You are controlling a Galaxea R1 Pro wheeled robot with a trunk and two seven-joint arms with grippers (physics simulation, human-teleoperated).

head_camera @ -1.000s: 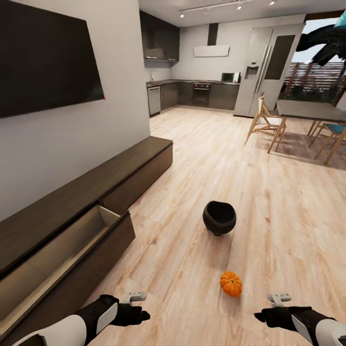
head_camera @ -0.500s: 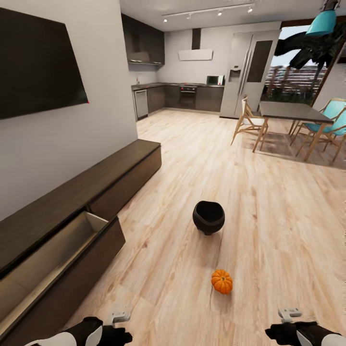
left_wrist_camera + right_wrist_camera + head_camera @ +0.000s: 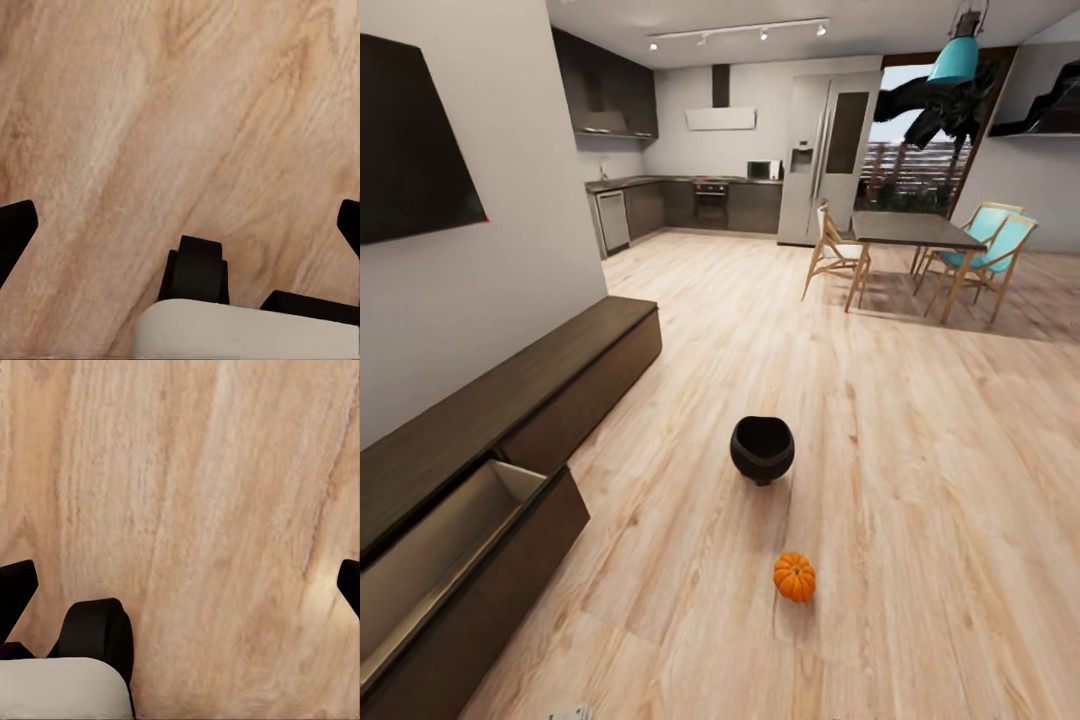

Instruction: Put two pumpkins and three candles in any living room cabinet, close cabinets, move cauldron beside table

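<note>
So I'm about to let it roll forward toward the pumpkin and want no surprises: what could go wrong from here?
1. The small orange ribbed pumpkin lies loose on the pale wooden floor; the base could nudge it and send it rolling.
2. The matte black cauldron stands just beyond it and might get bumped.
3. The long dark-brown cabinet's pulled-out drawer juts into the floor space; the left side could clip it while turning.
</note>
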